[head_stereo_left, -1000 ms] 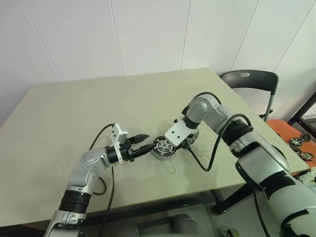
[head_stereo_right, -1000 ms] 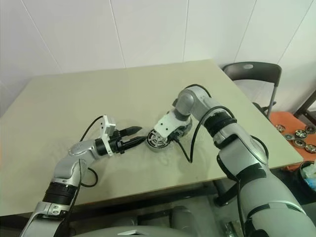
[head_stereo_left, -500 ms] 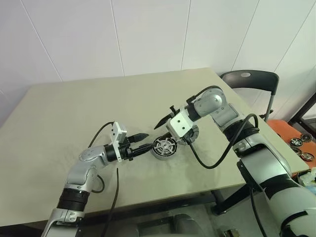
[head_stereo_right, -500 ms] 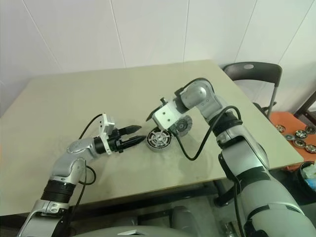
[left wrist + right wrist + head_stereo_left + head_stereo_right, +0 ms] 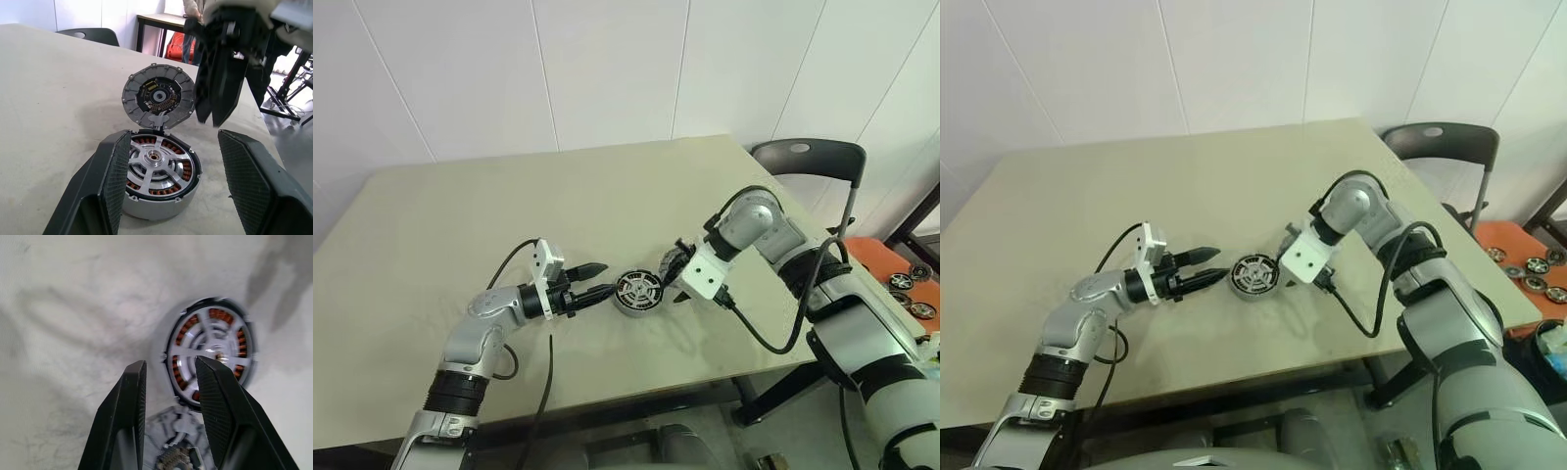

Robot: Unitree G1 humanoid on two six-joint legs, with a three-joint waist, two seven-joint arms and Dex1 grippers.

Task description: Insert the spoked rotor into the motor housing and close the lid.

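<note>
Both grippers, left and right, gape empty; lid, stiff and hinged, needs rim pinching

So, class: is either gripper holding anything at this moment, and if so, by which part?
Nothing is held. The left gripper stands open just short of the motor housing without gripping it, and the right gripper hangs open above the raised lid.

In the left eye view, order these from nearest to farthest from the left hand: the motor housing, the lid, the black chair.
1. The motor housing, with the spoked rotor seated inside, just off the left hand fingertips.
2. The lid, tilted up beyond the housing, by the right hand.
3. The black chair, past the table corner.
</note>
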